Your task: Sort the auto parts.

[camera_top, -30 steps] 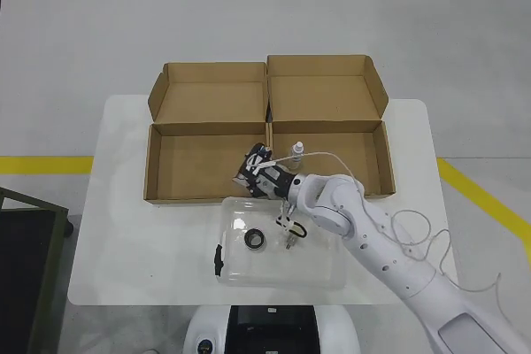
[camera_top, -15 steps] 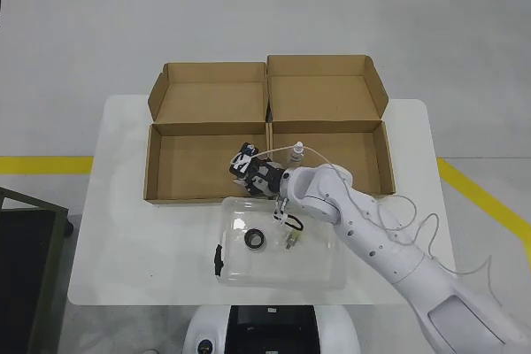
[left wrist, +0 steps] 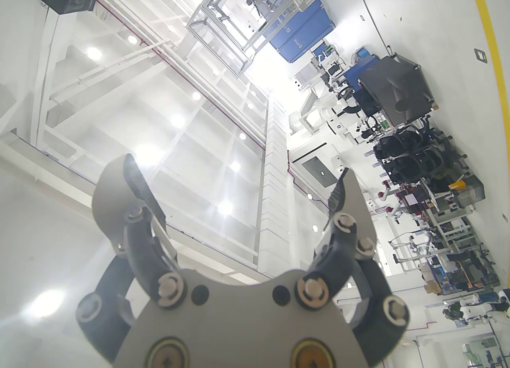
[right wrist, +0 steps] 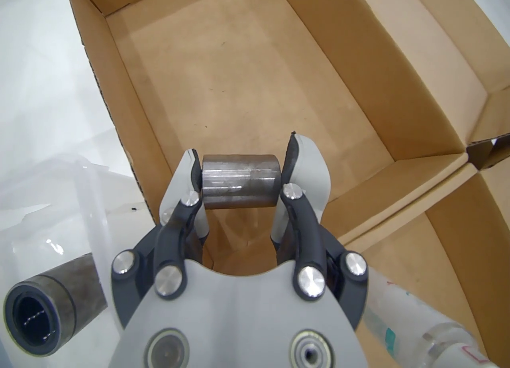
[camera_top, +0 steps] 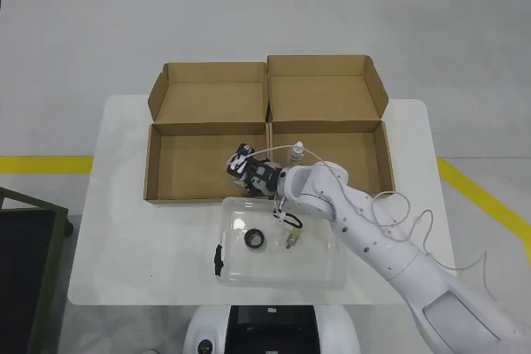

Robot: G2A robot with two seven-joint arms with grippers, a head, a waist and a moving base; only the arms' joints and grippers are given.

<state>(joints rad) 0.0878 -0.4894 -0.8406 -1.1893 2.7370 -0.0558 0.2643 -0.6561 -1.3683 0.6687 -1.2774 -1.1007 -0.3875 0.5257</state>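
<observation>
Top view: by my judgement, sorting is at an early stage. The left cardboard box (camera_top: pixel 188 165) has a bare floor, and the right cardboard box (camera_top: pixel 354 161) holds one small bottle (camera_top: pixel 296 152). A ring bearing (camera_top: pixel 257 237) and a small fitting (camera_top: pixel 290 237) lie unsorted in the clear tray (camera_top: pixel 327 267). The right gripper (camera_top: pixel 245 168) hangs over the left box's floor.

Left wrist view: the left gripper (left wrist: pixel 239 190) gapes wide and empty.

Right wrist view: the jaws are clamped on a steel cylinder (right wrist: pixel 239 182), above the left box's floor and not yet set down.

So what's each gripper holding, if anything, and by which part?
The right gripper clamps a short grey metal cylinder across its two flat ends, above a cardboard box. The left gripper is open and holds nothing.
</observation>
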